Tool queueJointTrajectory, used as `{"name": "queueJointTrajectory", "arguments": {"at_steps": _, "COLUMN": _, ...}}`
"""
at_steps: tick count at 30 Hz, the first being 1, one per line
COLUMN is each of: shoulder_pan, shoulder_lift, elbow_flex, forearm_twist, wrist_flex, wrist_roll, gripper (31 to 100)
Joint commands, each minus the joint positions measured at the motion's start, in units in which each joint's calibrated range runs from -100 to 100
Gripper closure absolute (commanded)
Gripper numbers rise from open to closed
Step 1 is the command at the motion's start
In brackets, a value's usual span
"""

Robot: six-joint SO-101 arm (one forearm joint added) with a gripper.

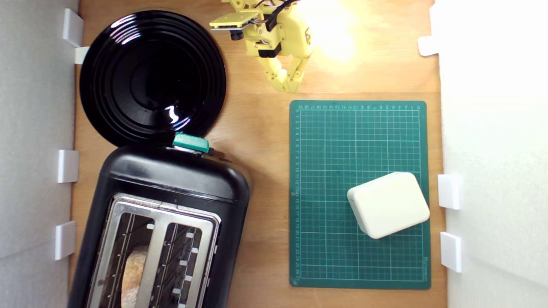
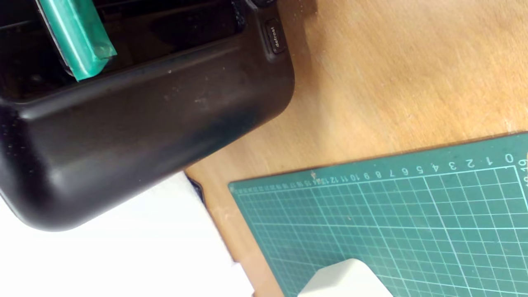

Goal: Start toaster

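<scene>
The glossy black toaster [image 1: 171, 179] fills the lower part of the exterior view's left, silver top plate up, with a slice of bread [image 1: 132, 273] in one slot. Its teal-green lever [image 1: 191, 142] sticks out of the end that faces the round black plate. My yellow gripper [image 1: 288, 87] hangs at the top middle, far from the lever, fingertips together and nothing between them. The wrist view shows the toaster's dark end [image 2: 144, 115], the lever [image 2: 78, 41] and a small button marked defrost [image 2: 275, 37]; no fingers appear there.
A round black plate [image 1: 128, 38] lies just beyond the toaster's lever end. On the exterior view's right a green cutting mat [image 1: 325, 149] carries a white rounded box [image 1: 388, 204]. White walls with clips border the wooden table [image 1: 257, 128].
</scene>
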Motion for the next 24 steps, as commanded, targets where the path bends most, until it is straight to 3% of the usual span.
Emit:
{"name": "queueJointTrajectory", "arguments": {"at_steps": 1, "shoulder_pan": 2.11, "shoulder_lift": -0.67, "elbow_flex": 0.48, "forearm_twist": 0.47, "wrist_flex": 0.51, "wrist_roll": 0.40, "gripper": 98.9}}
{"name": "queueJointTrajectory", "arguments": {"at_steps": 8, "shoulder_pan": 2.19, "shoulder_lift": 1.25, "elbow_flex": -4.33, "forearm_twist": 5.16, "wrist_flex": 0.60, "wrist_roll": 1.86, "gripper": 98.9}}
{"name": "queueJointTrajectory", "arguments": {"at_steps": 15, "shoulder_pan": 7.27, "shoulder_lift": 11.57, "elbow_flex": -13.69, "forearm_twist": 4.70, "wrist_flex": 0.60, "wrist_roll": 10.20, "gripper": 98.9}}
{"name": "queueJointTrajectory", "arguments": {"at_steps": 24, "shoulder_pan": 12.27, "shoulder_lift": 23.23, "elbow_flex": -34.96, "forearm_twist": 5.82, "wrist_flex": 0.68, "wrist_roll": 15.65, "gripper": 98.9}}
